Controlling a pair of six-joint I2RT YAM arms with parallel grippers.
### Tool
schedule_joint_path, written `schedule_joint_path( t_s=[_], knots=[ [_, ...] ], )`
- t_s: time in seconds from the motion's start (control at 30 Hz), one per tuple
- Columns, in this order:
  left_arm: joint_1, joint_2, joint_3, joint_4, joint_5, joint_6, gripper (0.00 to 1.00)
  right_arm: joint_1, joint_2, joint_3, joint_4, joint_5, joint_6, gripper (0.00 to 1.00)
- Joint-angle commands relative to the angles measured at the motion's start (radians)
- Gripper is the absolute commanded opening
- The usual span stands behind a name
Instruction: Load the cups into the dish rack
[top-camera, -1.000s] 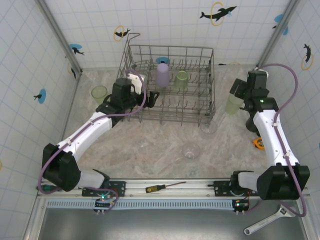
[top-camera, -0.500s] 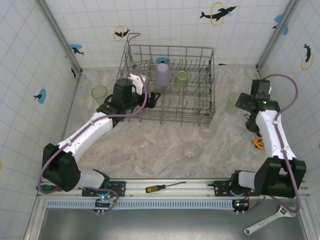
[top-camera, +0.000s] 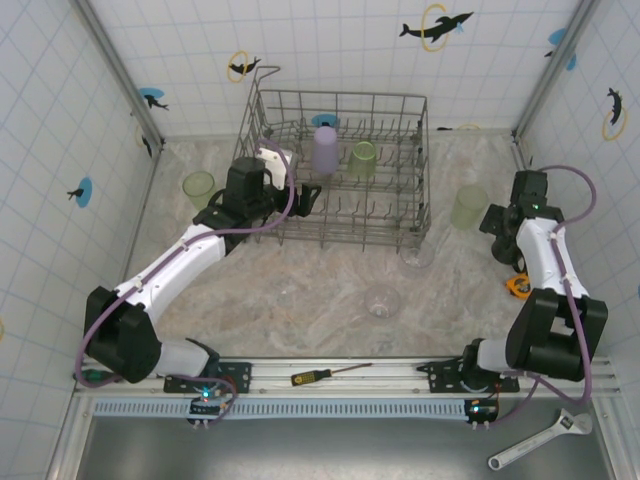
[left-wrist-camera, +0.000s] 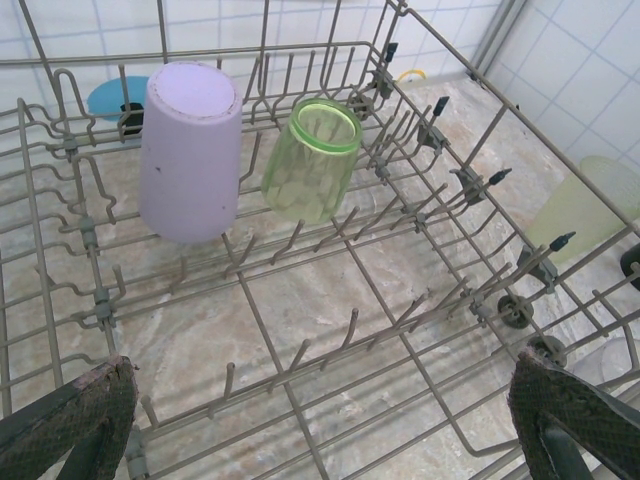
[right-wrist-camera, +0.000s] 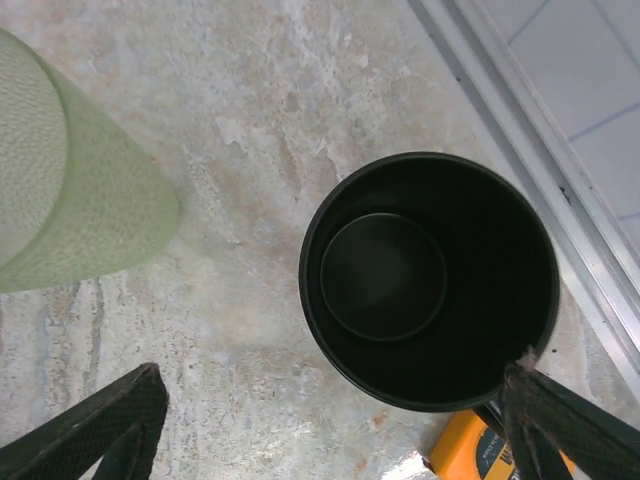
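The dish rack (top-camera: 350, 238) stands at the back centre, with a lavender cup (top-camera: 325, 148) and a green tumbler (top-camera: 362, 160) upside down inside. My left gripper (top-camera: 305, 195) is open at the rack's left side; its wrist view looks over the rack (left-wrist-camera: 286, 385), the lavender cup (left-wrist-camera: 190, 150) and the tumbler (left-wrist-camera: 310, 160), with nothing between the jaws (left-wrist-camera: 325, 420). My right gripper (top-camera: 503, 225) hangs open above the black mug (right-wrist-camera: 430, 280), beside a green tumbler (right-wrist-camera: 70, 190). That tumbler (top-camera: 467, 207) stands right of the rack. Another green tumbler (top-camera: 199, 186) stands at the left.
Two clear glasses (top-camera: 417, 252) (top-camera: 381, 300) sit in front of the rack. A yellow tape measure (top-camera: 517, 285) lies just near the mug. A screwdriver (top-camera: 325, 375) and a wrench (top-camera: 530, 447) lie at the near edge. Tiled walls close in both sides.
My right arm has pulled away from the right-hand green tumbler, moving right and nearer, and now hangs over the black mug. The left arm has not moved.
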Motion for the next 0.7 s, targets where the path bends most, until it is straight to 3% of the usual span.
schedule_joint_path(
  t_s=[0.0,0.67],
  knots=[
    [-0.004,-0.035,0.006,0.013,0.012,-0.01,0.98,-0.008,0.046,0.018,-0.003,-0.012,-0.033,0.86],
    [-0.007,-0.052,0.006,0.014,0.02,-0.01,0.98,-0.011,0.264,0.176,-0.061,-0.005,-0.09,0.65]
  ],
)
